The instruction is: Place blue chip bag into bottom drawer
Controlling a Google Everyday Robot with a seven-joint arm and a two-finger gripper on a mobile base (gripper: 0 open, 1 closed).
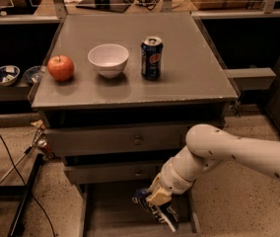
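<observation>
**Table** (194, 78): grey top over a cabinet, filling the upper half of the view. Not part of this step.

**Arm** (238, 152): white, coming in from three o'clock and bending down toward six. Its wrist passes just in front of the middle drawer. Risk: a knock against that drawer front if the wrist swings toward twelve.

**Bottom drawer** (110, 206): pulled out at six o'clock, with a flat dark floor and low side walls. Its front edge is out of view.

**Upper drawers** (105, 139): two, both pushed in, each with a small knob.

**Bowl** (108, 59): white, on the table between the apple and the can.

**Blue chip bag** (162, 215): crumpled foil, hanging from the hand over the drawer's three o'clock side, near the right wall. Whether it touches the floor cannot be told. Risks:
- Let go here, the light bag may land on the wall, lean there and block the drawer from closing.
- It may slide out past the right wall.
- The foil may cling to the hand and lift out with it.

**Can** (151, 58): blue, upright, at three o'clock of the bowl.

**Apple** (60, 67): red, at nine o'clock of the bowl.

**Hand** (158, 195): low over the drawer, closed on the top of the bag.
</observation>
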